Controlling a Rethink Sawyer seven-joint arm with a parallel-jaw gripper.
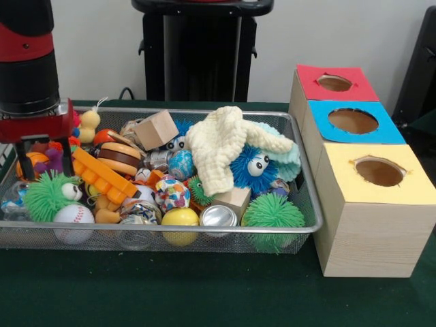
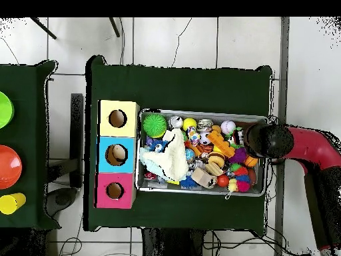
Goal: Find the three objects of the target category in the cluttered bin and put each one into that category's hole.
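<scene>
My gripper (image 1: 45, 170) hangs open over the left end of the wire mesh bin (image 1: 170, 230), its fingers (image 1: 68, 158) straddling purple and orange toys without holding any. In the overhead view the gripper (image 2: 256, 141) sits at the bin's (image 2: 200, 193) right end. The bin is packed: green spiky balls (image 1: 272, 212), a baseball (image 1: 73, 216), a yellow ball (image 1: 180, 218), a metal can (image 1: 219, 216), wooden blocks (image 1: 157, 129), a toy burger (image 1: 119, 157), and a blue furry ball with eyes (image 1: 248, 167) partly under a cream knitted cloth (image 1: 218, 146).
To the right of the bin stand three wooden boxes with round holes, topped red (image 1: 310, 75), blue (image 1: 392, 133) and yellow (image 1: 340, 184). Overhead they line the bin's left side. A side table there carries green (image 2: 3, 110), orange (image 2: 8, 167) and yellow (image 2: 10, 202) dishes.
</scene>
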